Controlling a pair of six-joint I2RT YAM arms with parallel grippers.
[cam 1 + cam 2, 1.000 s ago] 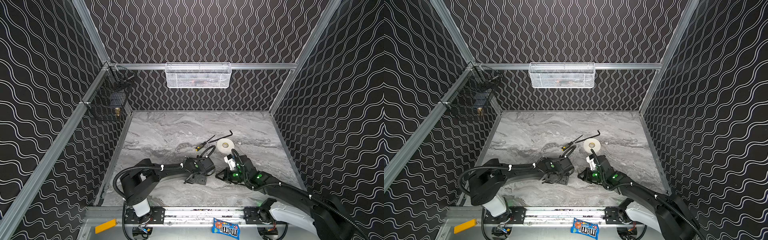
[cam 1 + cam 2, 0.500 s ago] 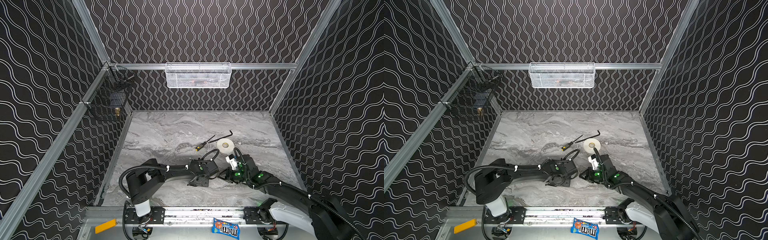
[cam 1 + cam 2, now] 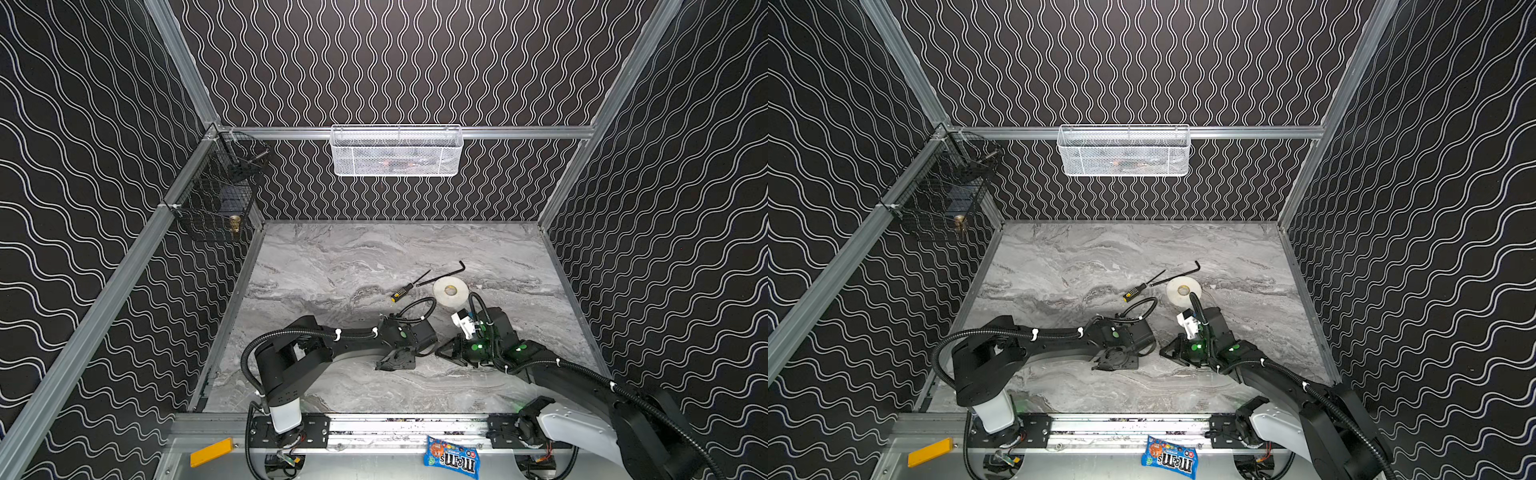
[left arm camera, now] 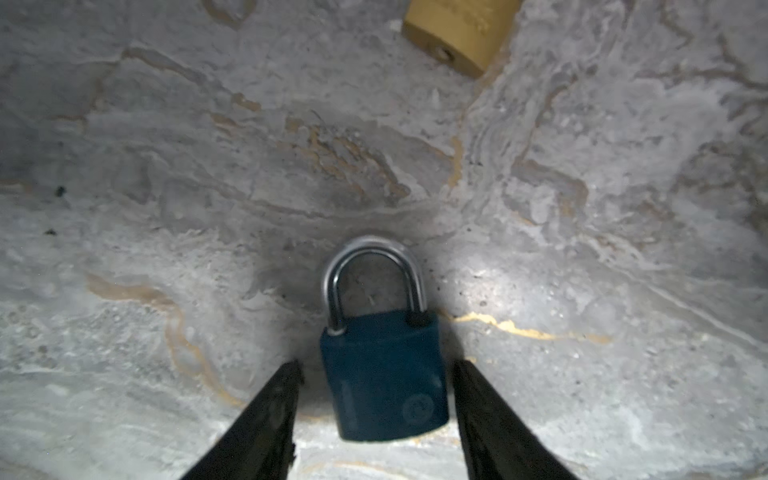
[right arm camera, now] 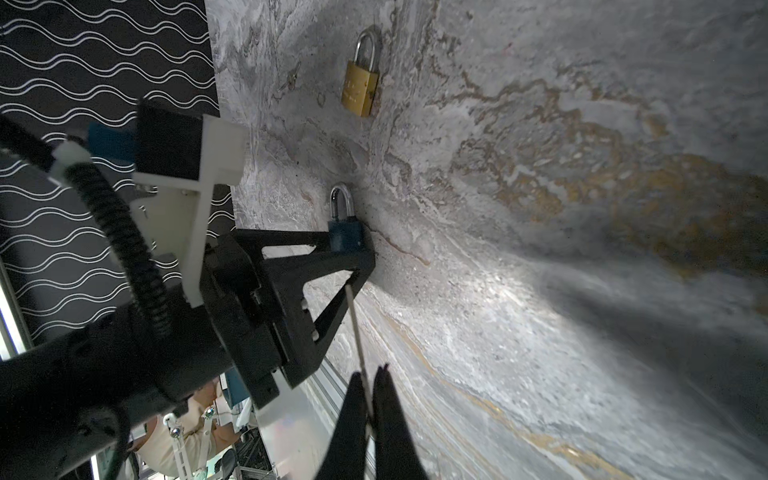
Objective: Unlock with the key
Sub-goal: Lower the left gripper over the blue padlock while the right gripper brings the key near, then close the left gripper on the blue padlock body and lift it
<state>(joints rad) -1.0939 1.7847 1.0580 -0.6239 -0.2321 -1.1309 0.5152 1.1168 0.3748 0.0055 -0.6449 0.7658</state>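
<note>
- Blue padlock with a steel shackle lies flat on the grey marble-pattern desk, and both shackle legs are seated in its body.
- Left end effector straddles the padlock's body with one black finger on each side. A thin dark gap shows on one side, while the other finger sits just beside the body. I cannot tell whether it is clamping the padlock or only bracketing it.
- Right end effector is closed tight on the key, pinched between both fingertips.
- From the right wrist the key shows edge-on as a thin silvery strip, held off the desk. Its free end reaches the near finger of the left end effector and is aimed toward the bottom of the blue padlock. That finger hides the keyhole, so I cannot tell whether the tip has gone in.
- Brass padlock lies flat on the desk beyond the blue one, apart from both end effectors.
- In both top views the two end effectors meet low over the near middle of the desk. The left arm reaches in from the left and the right arm from the right. The arms hide the padlocks and key there.
- Farther back on the desk a black-and-yellow screwdriver, a long black hex key and a white tape roll lie close together.
- A white mesh basket hangs on the back rail and a black wire basket in the left corner. A candy packet lies on the front frame.
</note>
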